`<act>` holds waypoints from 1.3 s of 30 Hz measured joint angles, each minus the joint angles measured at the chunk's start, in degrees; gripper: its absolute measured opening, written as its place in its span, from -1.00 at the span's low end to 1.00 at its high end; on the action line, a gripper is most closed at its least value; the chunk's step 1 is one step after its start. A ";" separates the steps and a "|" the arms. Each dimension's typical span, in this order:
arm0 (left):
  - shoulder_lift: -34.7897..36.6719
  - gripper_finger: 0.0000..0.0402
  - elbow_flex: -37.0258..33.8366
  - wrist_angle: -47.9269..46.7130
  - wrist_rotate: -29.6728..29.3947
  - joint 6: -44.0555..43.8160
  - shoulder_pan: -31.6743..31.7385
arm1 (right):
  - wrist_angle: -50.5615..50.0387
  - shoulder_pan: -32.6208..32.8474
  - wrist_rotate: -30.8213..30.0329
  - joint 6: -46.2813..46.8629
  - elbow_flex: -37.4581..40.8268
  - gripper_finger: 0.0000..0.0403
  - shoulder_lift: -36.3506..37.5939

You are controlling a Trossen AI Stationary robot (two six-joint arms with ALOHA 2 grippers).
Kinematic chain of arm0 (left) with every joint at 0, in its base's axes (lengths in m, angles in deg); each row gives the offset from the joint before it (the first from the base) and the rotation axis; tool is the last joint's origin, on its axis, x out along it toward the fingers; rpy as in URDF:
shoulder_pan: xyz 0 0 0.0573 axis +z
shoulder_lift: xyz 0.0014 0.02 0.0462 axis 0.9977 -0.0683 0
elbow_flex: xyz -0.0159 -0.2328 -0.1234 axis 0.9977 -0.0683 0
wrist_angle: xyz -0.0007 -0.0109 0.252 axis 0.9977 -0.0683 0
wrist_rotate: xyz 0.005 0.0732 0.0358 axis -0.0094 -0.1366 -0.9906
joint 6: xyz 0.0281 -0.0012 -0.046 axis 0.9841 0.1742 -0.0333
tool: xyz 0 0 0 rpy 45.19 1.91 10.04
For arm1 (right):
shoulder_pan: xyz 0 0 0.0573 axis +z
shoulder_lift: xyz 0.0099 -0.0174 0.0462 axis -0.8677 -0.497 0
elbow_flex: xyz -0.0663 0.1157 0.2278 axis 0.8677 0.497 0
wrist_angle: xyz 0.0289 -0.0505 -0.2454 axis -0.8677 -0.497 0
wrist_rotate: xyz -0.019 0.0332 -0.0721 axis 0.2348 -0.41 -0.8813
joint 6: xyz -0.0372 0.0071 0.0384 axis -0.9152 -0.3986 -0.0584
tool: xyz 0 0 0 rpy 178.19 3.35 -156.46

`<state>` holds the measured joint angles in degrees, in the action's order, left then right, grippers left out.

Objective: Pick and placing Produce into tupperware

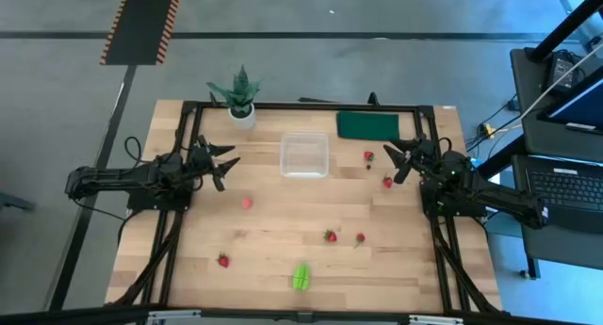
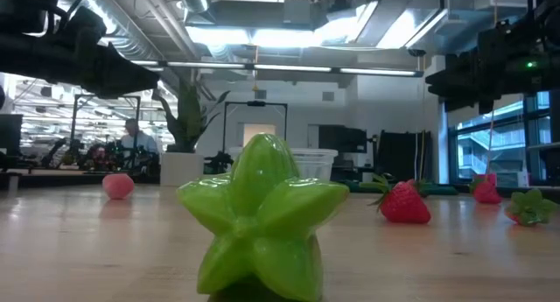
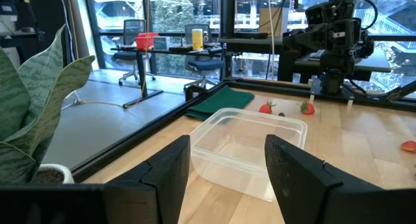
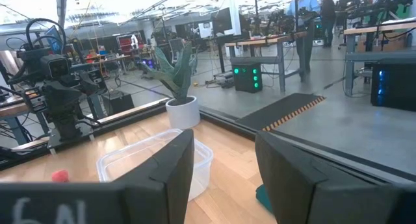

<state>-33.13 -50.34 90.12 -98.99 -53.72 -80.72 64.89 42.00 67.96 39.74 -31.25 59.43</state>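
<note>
The clear tupperware rests by its base on the far middle of the table, with nothing showing inside it. Red berries lie scattered: two near the right gripper, a pinkish one, and three toward the near edge. The lime-green piece sits near the near edge and looks star-shaped in the low view. My left gripper hovers open to the left of the box. My right gripper hovers open to the right of the box.
A spiky plant in a white pot stands at the far edge, left of the box. A flat dark green pad lies at the far right. A black frame runs around the tabletop. Bare wood lies between the box and the near berries.
</note>
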 joint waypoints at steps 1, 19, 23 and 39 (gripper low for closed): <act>0.00 -0.04 -0.02 0.00 0.00 0.00 0.00 | -0.02 0.00 0.01 -0.04 -0.01 -0.17 -0.02; 0.02 -0.04 0.00 0.00 0.00 0.00 0.00 | -0.35 0.00 0.17 6.15 -0.01 -0.17 -0.02; 0.01 -0.04 -0.02 0.00 0.00 0.00 -0.01 | -0.34 0.00 0.83 6.37 -0.01 -0.11 -0.02; 0.01 -0.04 -0.02 0.00 0.00 -1.77 0.00 | 2.14 0.07 3.09 13.62 -0.86 0.48 -0.02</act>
<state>-33.12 -50.35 90.12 -98.99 -55.48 -80.72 67.03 42.07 71.05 53.36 -32.11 59.41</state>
